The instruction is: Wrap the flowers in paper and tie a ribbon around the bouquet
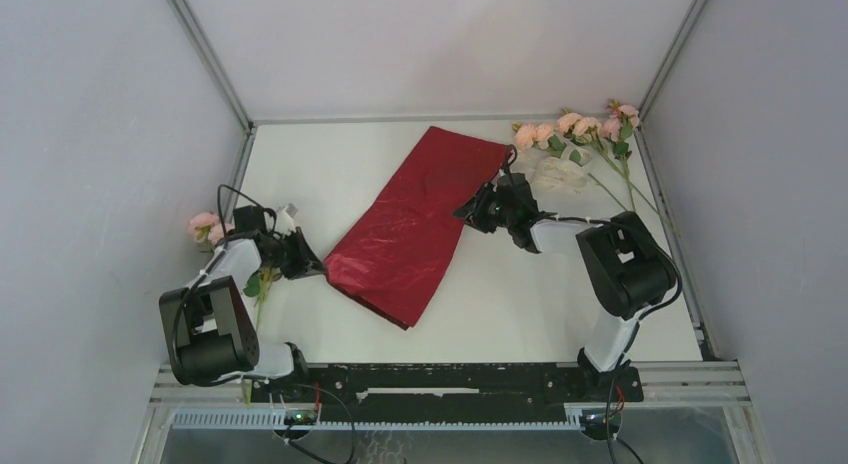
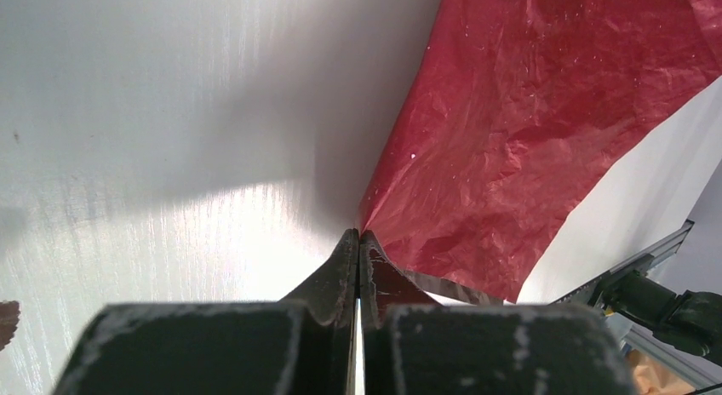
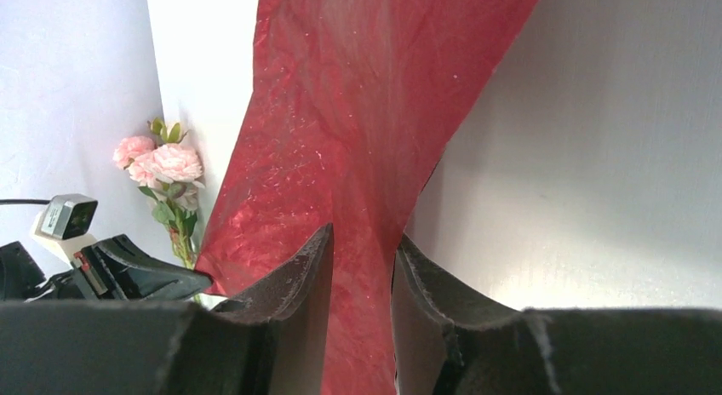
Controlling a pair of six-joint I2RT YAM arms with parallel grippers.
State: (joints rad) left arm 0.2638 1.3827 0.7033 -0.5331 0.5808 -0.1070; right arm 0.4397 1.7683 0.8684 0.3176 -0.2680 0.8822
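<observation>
The deep red crinkly paper (image 1: 415, 224) lies folded over in a long strip across the middle of the table. My left gripper (image 1: 308, 257) is shut on its near-left corner; in the left wrist view the fingertips (image 2: 358, 242) meet right at the paper (image 2: 528, 114). My right gripper (image 1: 468, 209) sits at the strip's right edge, jaws apart, with the paper (image 3: 340, 140) showing in the gap (image 3: 362, 242). Several pink flowers (image 1: 575, 129) lie at the back right. The cream ribbon (image 1: 560, 176) is bunched beside them. No bouquet is formed.
A second small bunch of pink roses (image 1: 207, 226) lies at the left wall behind my left arm, also in the right wrist view (image 3: 162, 165). Grey walls enclose the table on three sides. A black rail (image 1: 440, 379) runs along the near edge.
</observation>
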